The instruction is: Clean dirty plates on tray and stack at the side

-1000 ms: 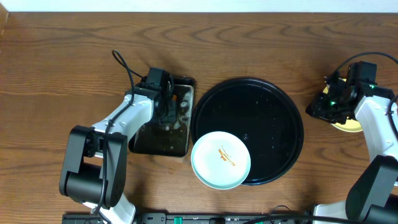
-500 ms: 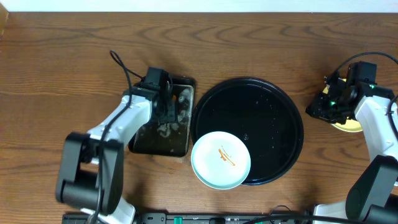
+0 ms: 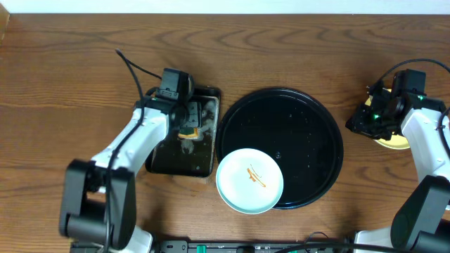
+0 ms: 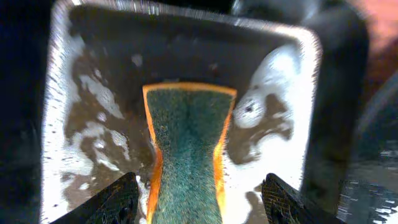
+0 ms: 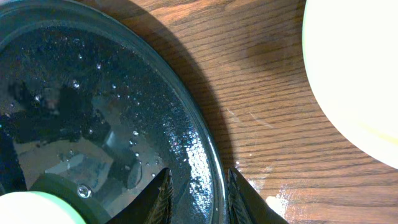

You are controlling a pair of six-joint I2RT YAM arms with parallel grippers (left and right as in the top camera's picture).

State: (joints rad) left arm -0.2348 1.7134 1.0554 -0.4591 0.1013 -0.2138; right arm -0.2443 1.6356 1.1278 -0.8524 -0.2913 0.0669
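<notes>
A mint-blue plate (image 3: 249, 180) with an orange sauce squiggle rests on the front-left rim of the black tray (image 3: 309, 119). A pale yellow plate (image 3: 399, 143) lies on the table right of the tray, partly under my right arm, and shows in the right wrist view (image 5: 354, 74). My right gripper (image 3: 355, 128) sits at the tray's right edge, both fingers held above the rim (image 5: 211, 162). My left gripper (image 3: 188, 116) hangs open over the green-and-yellow sponge (image 4: 186, 143), fingers clear on both sides (image 4: 200, 193).
The sponge (image 3: 188, 130) lies in a small rectangular black pan (image 3: 176, 161) of soapy water, left of the tray. The pan's rim (image 4: 311, 50) frames the left wrist view. Bare wooden table (image 3: 70, 84) lies to the far left and back.
My left gripper has opened and let go of the sponge, then drawn back a little towards the far end of the pan. The right arm and the plates have not moved.
</notes>
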